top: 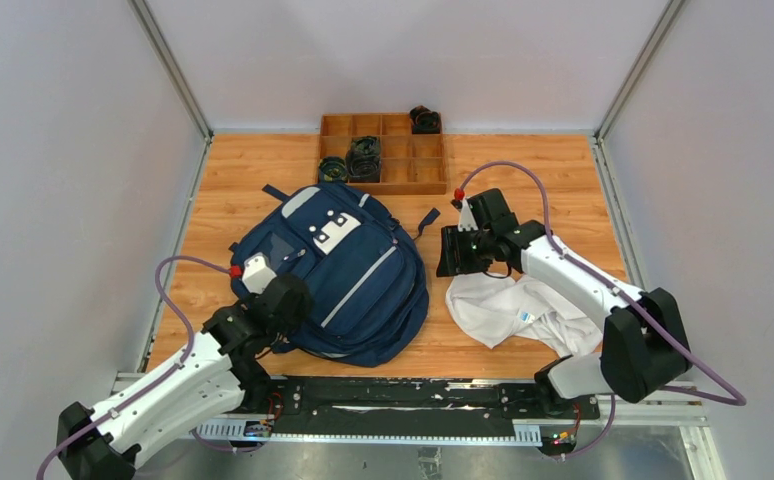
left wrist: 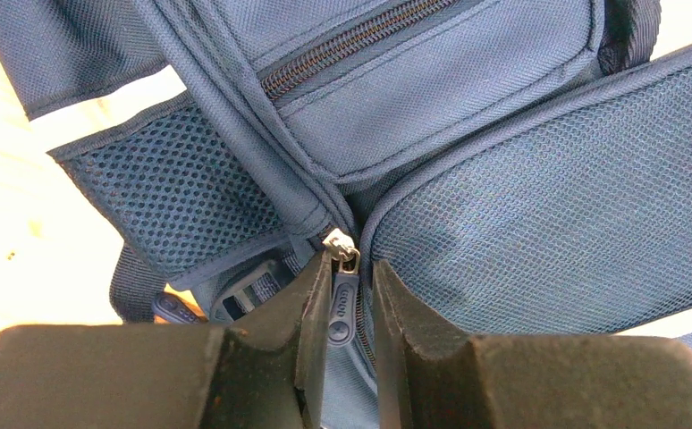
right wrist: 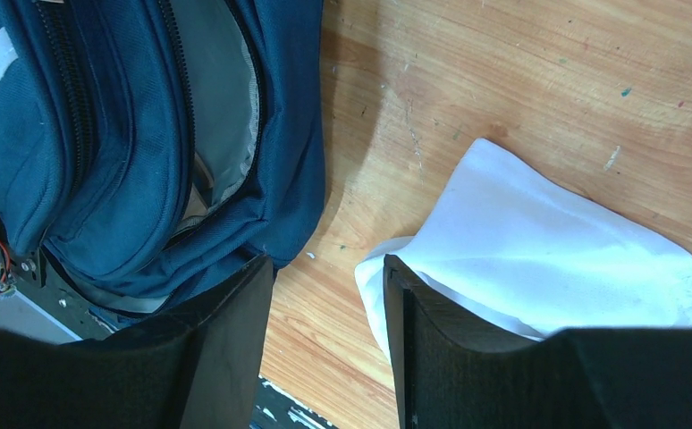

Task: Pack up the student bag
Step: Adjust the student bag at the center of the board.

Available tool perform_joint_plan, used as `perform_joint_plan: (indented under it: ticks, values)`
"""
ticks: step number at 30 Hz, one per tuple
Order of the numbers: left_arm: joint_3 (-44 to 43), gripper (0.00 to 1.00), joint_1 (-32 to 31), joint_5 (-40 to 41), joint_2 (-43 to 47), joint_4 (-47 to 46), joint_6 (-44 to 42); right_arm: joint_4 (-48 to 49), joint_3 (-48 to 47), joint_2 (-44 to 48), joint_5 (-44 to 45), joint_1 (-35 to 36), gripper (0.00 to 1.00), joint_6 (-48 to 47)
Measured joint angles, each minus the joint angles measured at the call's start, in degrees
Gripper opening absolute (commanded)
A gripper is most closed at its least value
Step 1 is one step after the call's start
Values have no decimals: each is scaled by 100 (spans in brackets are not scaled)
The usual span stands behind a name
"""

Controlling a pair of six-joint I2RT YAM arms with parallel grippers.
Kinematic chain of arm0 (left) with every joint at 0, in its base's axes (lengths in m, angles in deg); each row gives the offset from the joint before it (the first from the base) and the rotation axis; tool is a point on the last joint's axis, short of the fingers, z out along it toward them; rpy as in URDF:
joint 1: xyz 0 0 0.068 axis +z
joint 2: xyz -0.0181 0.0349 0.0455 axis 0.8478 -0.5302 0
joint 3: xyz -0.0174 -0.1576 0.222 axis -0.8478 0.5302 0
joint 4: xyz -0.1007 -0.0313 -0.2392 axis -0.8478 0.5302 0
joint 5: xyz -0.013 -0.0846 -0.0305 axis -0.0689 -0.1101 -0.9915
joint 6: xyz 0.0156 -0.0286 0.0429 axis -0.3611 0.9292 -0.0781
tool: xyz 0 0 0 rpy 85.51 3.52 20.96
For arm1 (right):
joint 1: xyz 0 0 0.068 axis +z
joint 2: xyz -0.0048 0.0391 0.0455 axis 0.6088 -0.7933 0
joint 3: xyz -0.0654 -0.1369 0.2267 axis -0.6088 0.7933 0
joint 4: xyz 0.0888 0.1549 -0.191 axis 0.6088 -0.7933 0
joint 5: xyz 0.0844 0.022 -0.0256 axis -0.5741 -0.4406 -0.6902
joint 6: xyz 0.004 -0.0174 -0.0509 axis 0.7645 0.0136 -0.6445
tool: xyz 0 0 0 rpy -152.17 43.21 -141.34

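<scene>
In the left wrist view, the left tool (left wrist: 351, 268) has its two dark fingers drawn close on either side of a zipper pull (left wrist: 343, 308) on the student bag (left wrist: 468, 116). A thin gap shows on one side of the pull, so a firm clench cannot be told. A mesh side pocket (left wrist: 181, 197) lies just left of the zipper.

In the right wrist view, the right tool (right wrist: 329, 286) is released, its fingers apart with nothing between them, above the wooden counter (right wrist: 503, 80). It hangs between the bag's edge and a white cloth garment (right wrist: 539, 241). The bag's main compartment gapes a little, showing grey lining (right wrist: 222, 116).

In the top view, the bag lies flat on the left-centre of the counter, front face up. Its long axis runs diagonally from far left to near right, the end with the grey-white patch (top: 334, 231) pointing toward a compartmented wooden tray (top: 423, 186) at the far edge. The garment lies to the bag's right, apart from it.
</scene>
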Motion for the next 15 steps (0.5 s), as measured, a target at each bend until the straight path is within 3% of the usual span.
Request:
perform_joint_plan:
  ticks: [2, 7, 12, 15]
  values:
    - [-22, 25, 2, -20, -46, 13, 26, 2, 0, -52, -26, 0, 52, 11]
    - [-28, 18, 9, -63, -22, 50, 149, 7, 0, -225, -96, 0, 52, 28]
    - [15, 36, 11, -81, 260, 243, 319, 7, 0, -289, -129, 0, 52, 35]
    - [37, 40, 11, -76, 424, 459, 448, 15, 0, -299, -146, 0, 51, 35]
